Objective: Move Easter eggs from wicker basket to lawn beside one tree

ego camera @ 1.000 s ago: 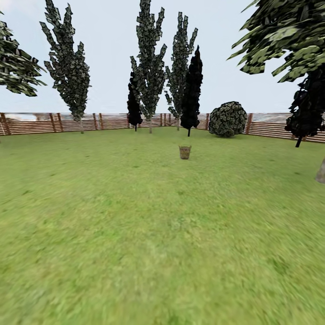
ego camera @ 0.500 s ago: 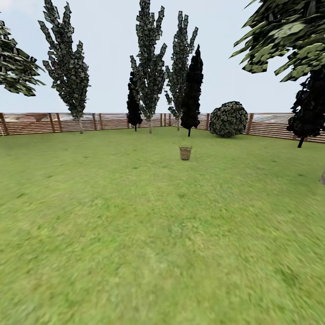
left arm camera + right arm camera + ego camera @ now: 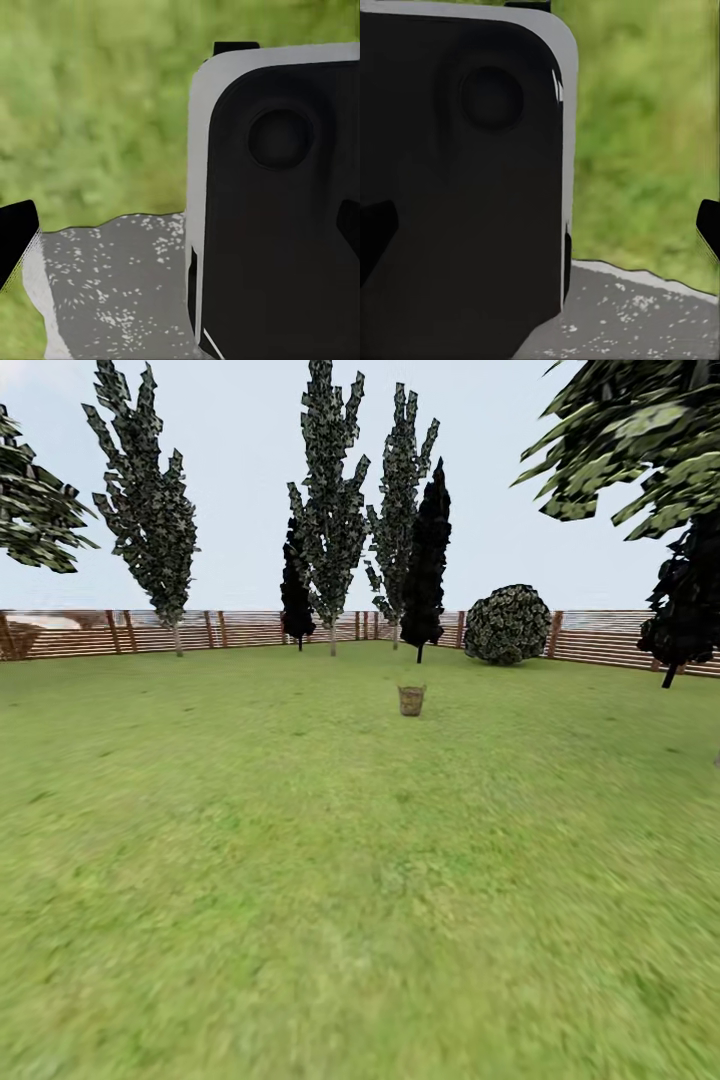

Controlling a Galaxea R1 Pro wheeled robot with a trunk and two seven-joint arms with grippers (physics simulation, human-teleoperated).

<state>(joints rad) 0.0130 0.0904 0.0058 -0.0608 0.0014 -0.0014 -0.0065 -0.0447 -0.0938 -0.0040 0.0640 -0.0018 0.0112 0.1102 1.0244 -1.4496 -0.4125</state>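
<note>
Since the earlier frames the whole head view has shifted a little: the grey trunk base at the far right edge has slid almost out of the picture, and the wicker basket [image 3: 411, 700] sits slightly lower and looks a bit bigger. I judge that this is the camera moving with the robot, not the things moving.

The wicker basket stands alone on the lawn [image 3: 300, 880], far ahead and a little right of centre, well apart from the slatted fence [image 3: 120, 632] behind it. The round bush [image 3: 506, 624] and the dark narrow trees [image 3: 424, 565] stand farther back, near the fence. The eggs are too small to see at this distance.

The step in hand seems to be the approach to the basket; nothing has been taken out yet. In both wrist views, grass and a grey speckled surface show beside a dark part of the robot. Whether either gripper is spread or pressed together, I cannot tell.

The next move calls for driving nearer, straight ahead and slightly right, stopping close enough that an arm can reach down into the basket.
</note>
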